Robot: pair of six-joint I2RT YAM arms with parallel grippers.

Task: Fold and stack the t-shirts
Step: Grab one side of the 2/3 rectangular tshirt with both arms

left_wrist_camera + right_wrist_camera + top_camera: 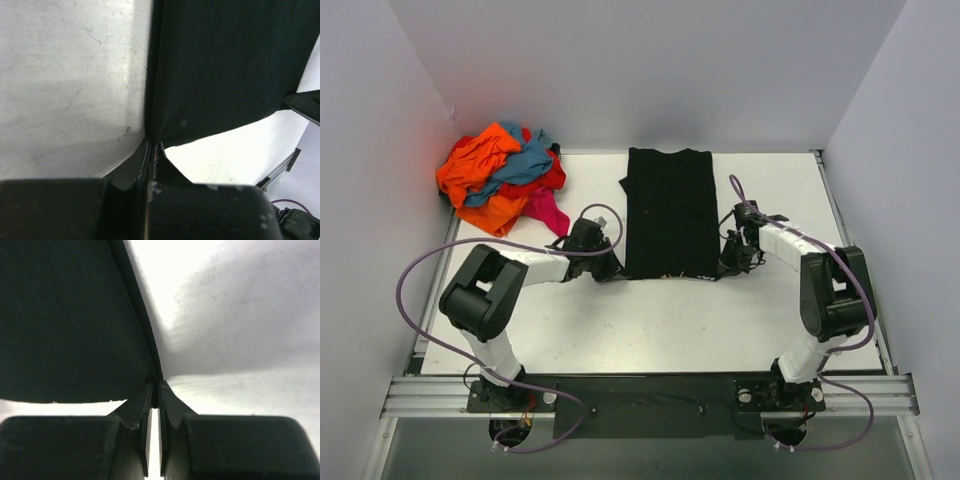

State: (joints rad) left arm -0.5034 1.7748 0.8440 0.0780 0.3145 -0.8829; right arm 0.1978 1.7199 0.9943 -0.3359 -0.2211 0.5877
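Pale walls (640, 70) closed in a white worktop (650, 320) on three sides, with a metal rail (650, 392) along its near edge where the two arm bases were bolted. A black t-shirt (668, 212) lay flat near the middle of the worktop as a long, narrow rectangle running from the near side toward the back wall. The left end effector (610, 268) sat low at the shirt's near left corner. Its wrist view showed the left end effector (152, 150) with its jaws pressed together on the edge of the black t-shirt (225, 65), where the corner rose a little off the surface. The right end effector (728, 265) sat at the near right corner. Its own wrist view likewise showed the right end effector (156, 390) pinched shut on the hem of the black t-shirt (65, 315). In the far left corner, well apart from the black shirt, the other shirts sat in a crumpled heap. An orange t-shirt (475, 165) lay on the left of it and a teal-blue t-shirt (525, 160) was draped across the top. A red t-shirt (552, 178) showed at the right, and a magenta t-shirt (548, 212) trailed out toward the left arm. Purple cables (410, 290) looped beside both arms.
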